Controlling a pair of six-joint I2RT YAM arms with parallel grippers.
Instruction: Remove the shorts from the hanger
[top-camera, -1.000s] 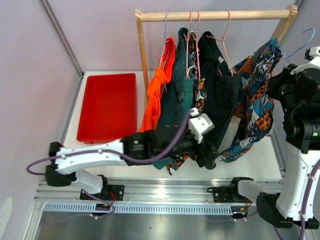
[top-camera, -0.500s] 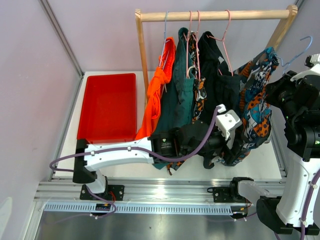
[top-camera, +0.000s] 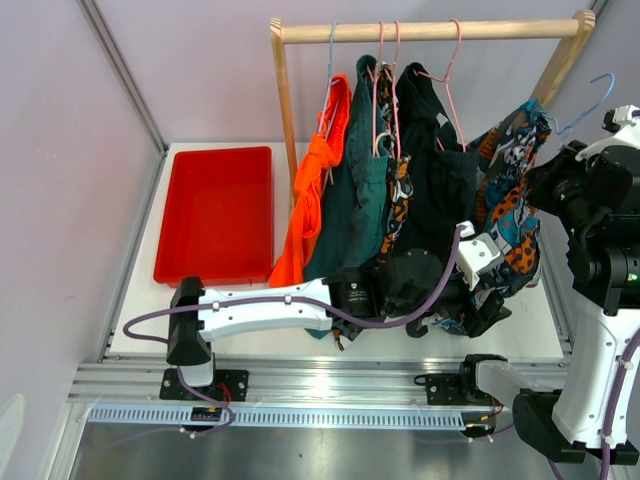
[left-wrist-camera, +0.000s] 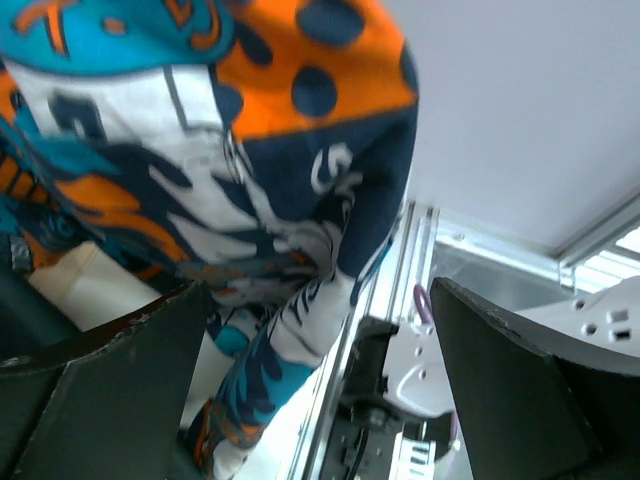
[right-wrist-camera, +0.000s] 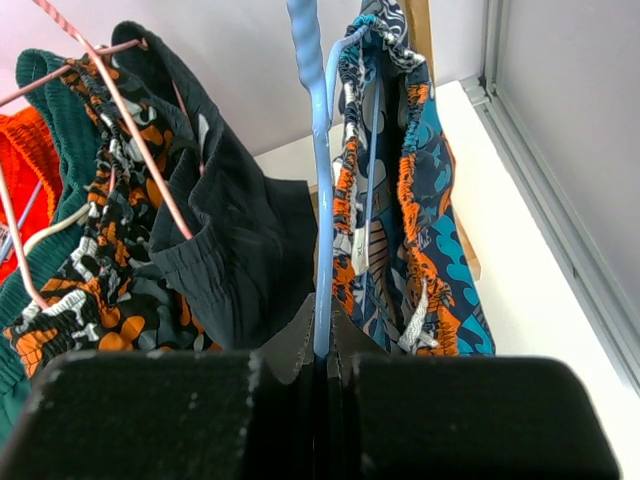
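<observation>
The blue-white-orange print shorts (top-camera: 512, 225) hang on a blue hanger (top-camera: 590, 95) that is off the rail, held up at the right. My right gripper (top-camera: 568, 172) is shut on the hanger's wire (right-wrist-camera: 318, 200), and the shorts' waistband (right-wrist-camera: 400, 230) hangs just beyond it. My left gripper (top-camera: 488, 305) reaches across to the lower hem of these shorts. It is open wide, with the hem (left-wrist-camera: 290, 250) hanging at the gap between its fingers (left-wrist-camera: 110, 380). Orange (top-camera: 315, 180), teal (top-camera: 355, 200), orange-black print (top-camera: 398, 195) and near-black (top-camera: 440, 180) shorts hang on the rail.
The wooden rack's rail (top-camera: 430, 30) and left post (top-camera: 287, 110) stand at the back. A red tray (top-camera: 215, 210) lies on the table at the left. The right arm's base and the aluminium rail (left-wrist-camera: 400, 300) show below the hem.
My left arm has swung to the right, from under the dark shorts to the hem of the blue print shorts. The right gripper has shifted slightly with the hanger.
</observation>
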